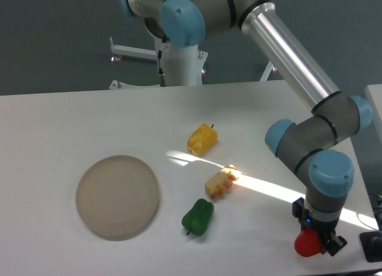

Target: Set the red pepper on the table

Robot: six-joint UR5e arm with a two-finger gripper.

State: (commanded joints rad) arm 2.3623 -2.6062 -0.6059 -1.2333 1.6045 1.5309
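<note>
Step in hand: holding the red pepper (pixel 306 244) still, by my reading, its height relative to the table (pixel 71 117) unclear.
Gripper (pixel 317 242): pinching the red pepper at its right side, near the table's front right corner.
Contact: cannot tell whether the pepper already rests on the surface.
Doing it well: settle it flat before spreading the fingers, then lift straight up; so near the front edge, a rounded pepper could roll off.
Elsewhere: yellow pepper (pixel 202 139), green pepper (pixel 197 217) and beige plate (pixel 117 196) lie well apart toward the middle and left.

No legible text, label, brand, number or sign anywhere in view.
</note>
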